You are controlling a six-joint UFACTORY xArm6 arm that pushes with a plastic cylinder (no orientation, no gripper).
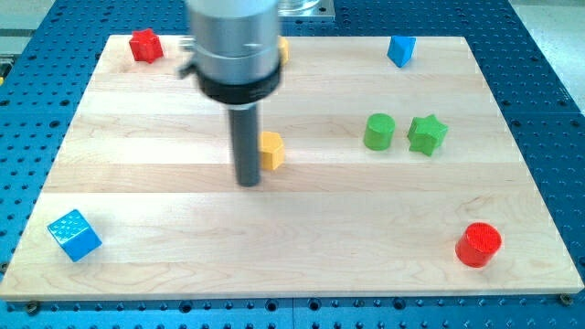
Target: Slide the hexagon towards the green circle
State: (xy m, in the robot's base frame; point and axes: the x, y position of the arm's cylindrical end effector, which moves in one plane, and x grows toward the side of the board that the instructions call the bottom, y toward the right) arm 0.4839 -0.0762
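The rod's tip [249,182] is in front and to the left of the yellow hexagon block; no hand is fitted. A straight rightward push toward the green circle block [379,132] is being advised.

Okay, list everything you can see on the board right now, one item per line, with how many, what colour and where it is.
yellow hexagon: one, yellow, board centre, behind and to the right of my tip
green circle: one, green cylinder, right of centre
green star: one, green, just right of the green circle, small gap between
red cylinder: one, red, lower right
red star: one, red, top left corner
blue cube: one, blue, lower left corner
blue block: one, blue, top edge, right of centre; shape unclear
yellow block: one, yellow, top edge, mostly hidden behind my arm
wooden board: one, light wood, on a blue perforated table
my tip: one, dark rod end, in front and to the left of the yellow hexagon
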